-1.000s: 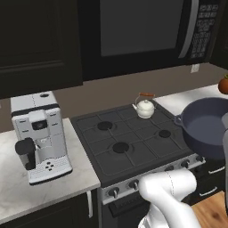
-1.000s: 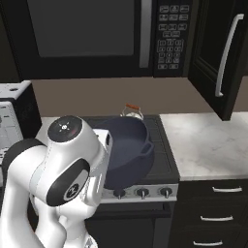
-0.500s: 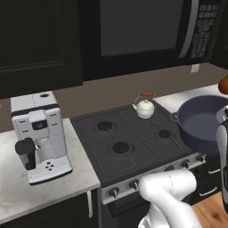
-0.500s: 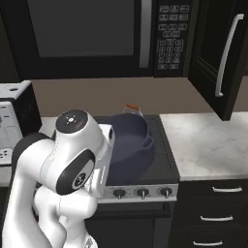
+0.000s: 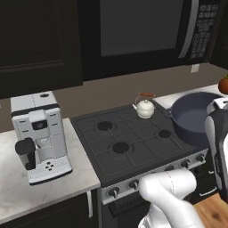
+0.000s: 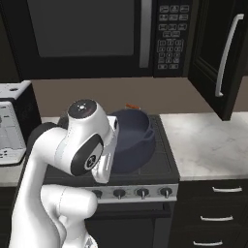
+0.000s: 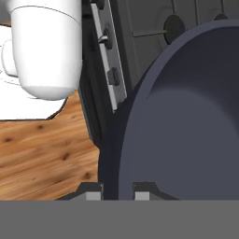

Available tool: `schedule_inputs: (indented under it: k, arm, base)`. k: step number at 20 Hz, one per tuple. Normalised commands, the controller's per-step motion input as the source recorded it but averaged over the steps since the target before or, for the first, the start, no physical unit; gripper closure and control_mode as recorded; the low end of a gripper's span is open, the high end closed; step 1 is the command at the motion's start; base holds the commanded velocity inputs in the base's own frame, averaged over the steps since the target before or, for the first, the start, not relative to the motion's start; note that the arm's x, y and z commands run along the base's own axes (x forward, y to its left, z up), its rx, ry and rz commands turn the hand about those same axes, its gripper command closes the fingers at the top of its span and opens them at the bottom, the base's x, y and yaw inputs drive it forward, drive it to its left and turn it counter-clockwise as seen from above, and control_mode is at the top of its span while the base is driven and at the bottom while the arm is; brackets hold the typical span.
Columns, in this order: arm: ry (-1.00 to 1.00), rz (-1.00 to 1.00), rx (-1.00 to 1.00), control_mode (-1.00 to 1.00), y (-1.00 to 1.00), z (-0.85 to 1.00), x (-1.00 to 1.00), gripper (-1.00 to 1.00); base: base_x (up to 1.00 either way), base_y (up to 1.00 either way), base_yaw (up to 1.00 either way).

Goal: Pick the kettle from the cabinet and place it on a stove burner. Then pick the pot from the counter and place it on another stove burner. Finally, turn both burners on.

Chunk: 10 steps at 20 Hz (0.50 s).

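The dark navy pot [image 5: 194, 116] hangs over the right side of the stove, its near rim pinched between my fingertips [image 7: 142, 190]. My gripper [image 7: 117, 191] is shut on that rim. In the right base view the pot [image 6: 136, 134] sits partly behind my arm. On the back right burner stands the cream kettle [image 5: 144, 107]; its orange handle top [image 6: 131, 106] peeks over the pot. Three burners [image 5: 120, 147] lie bare. The black cabinet [image 6: 220, 53] with its silver bar handle hangs above the marbled counter [image 6: 206, 143].
A white coffee machine [image 5: 38, 133] stands on the counter left of the stove. A black microwave [image 5: 142, 26] hangs above the stove. Stove knobs [image 6: 142, 192] line the front panel. A red fruit [image 5: 223, 84] lies at the far right. Below is wooden floor [image 7: 46, 154].
My arm has carried the pot back toward the wall, from over the stove's front edge to farther over the stove. The kettle has stayed in place.
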Motion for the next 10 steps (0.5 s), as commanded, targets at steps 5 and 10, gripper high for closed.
schedule_inputs:
  k: [5, 10]
  arm:
    - [0.02, 0.00, 0.00, -1.00, 0.01, -0.16, 0.45, 1.00]
    - [0.06, 0.01, 0.00, -1.00, 0.00, -0.26, 0.25, 1.00]
  base:
    - [0.00, 0.00, 0.00]
    - [0.00, 0.00, 0.00]
